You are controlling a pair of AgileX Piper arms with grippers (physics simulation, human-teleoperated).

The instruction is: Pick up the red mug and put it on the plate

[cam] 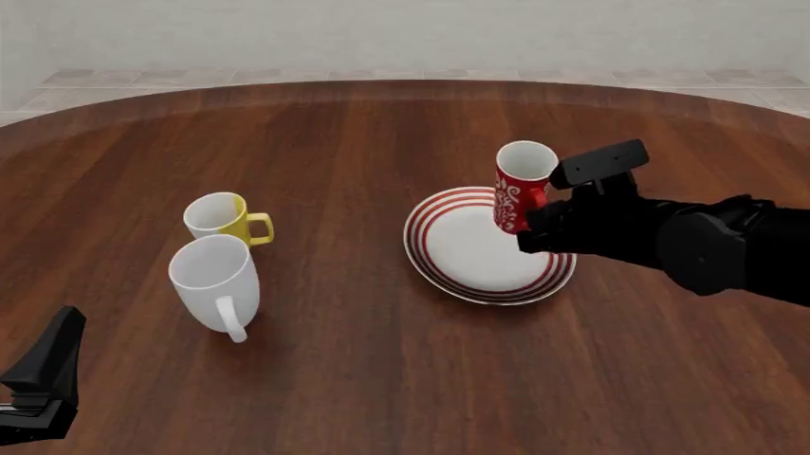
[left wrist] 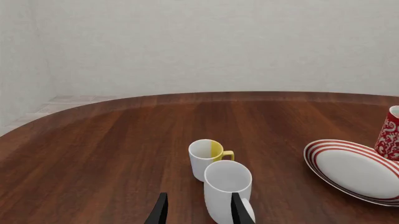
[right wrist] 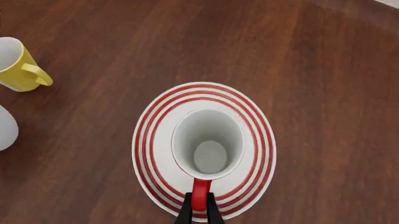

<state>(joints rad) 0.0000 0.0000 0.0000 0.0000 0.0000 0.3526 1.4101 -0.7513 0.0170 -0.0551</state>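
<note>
- Red mug (cam: 522, 185) hangs upright over the plate (cam: 437, 251), its long axis vertical and its mouth up; in the front view its base sits over the plate's 1 o'clock part, inside the red rings.
- Whether the base touches the plate or hovers just above it, I cannot tell; the right wrist view looks straight down the mug onto the plate (right wrist: 156, 140), so the drop is close to plumb.
- The right gripper (right wrist: 199, 210) has its fingers pinched narrow on the red handle (right wrist: 201, 191), which points back toward the arm, at about 4 o'clock from the mug in the front view.
- The left gripper (left wrist: 198, 210) is parted and holds nothing, well apart from the plate at the table's 7 o'clock edge; the right arm is the nearer.
- Mug interior (right wrist: 209, 156) is white and bare; nothing else lies on the plate.
- The white mug (cam: 218, 282) and yellow mug (cam: 222, 218) stand together at 9 o'clock from the plate, both unfilled.
- My judgement: only a short lowering and release remain.
</note>
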